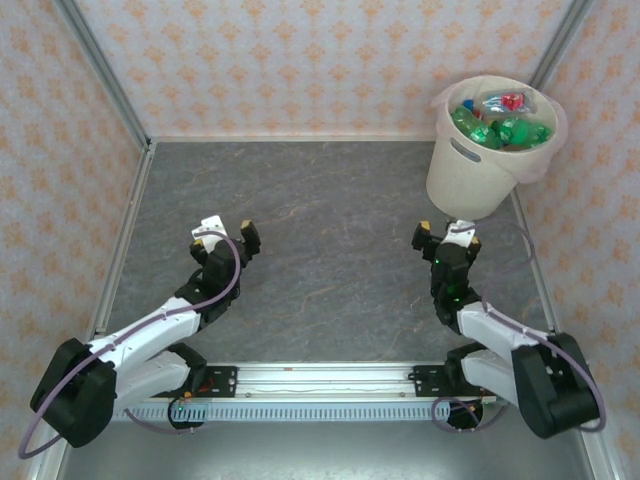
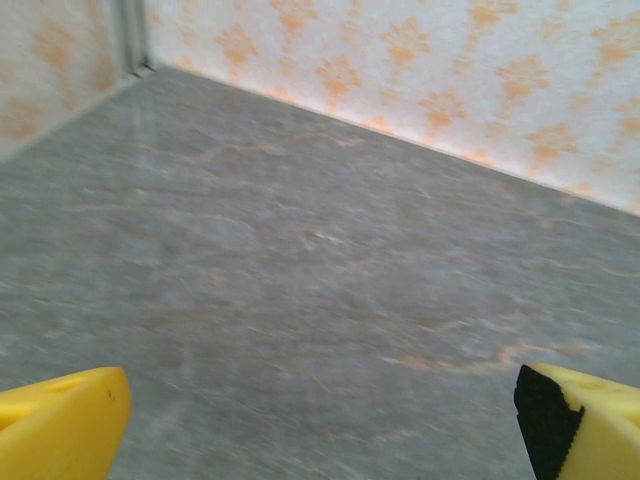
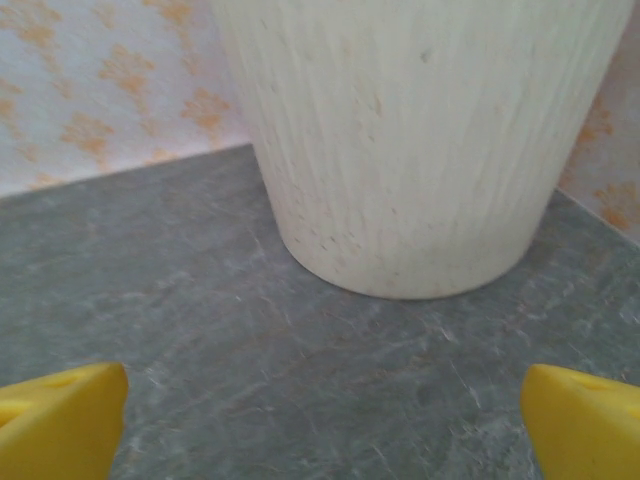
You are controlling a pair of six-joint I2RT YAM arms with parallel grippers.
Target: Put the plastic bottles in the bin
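The pale cream bin (image 1: 478, 170) stands at the far right corner of the grey table, and its wall (image 3: 420, 140) rises close in front of my right wrist camera. Several green and clear plastic bottles (image 1: 500, 125) lie heaped inside it, up to the rim. My right gripper (image 1: 446, 235) hangs open just in front of the bin's base, its yellow fingertips (image 3: 60, 420) wide apart with bare table between them. My left gripper (image 1: 226, 238) is open too, over the left middle of the table, with nothing between its yellow fingertips (image 2: 60, 425).
Patterned walls (image 1: 300, 60) close the table at the back and both sides, with metal posts at the corners. A rail (image 1: 320, 380) with both arm bases runs along the near edge. Bare grey table (image 1: 330, 230) lies between the two grippers.
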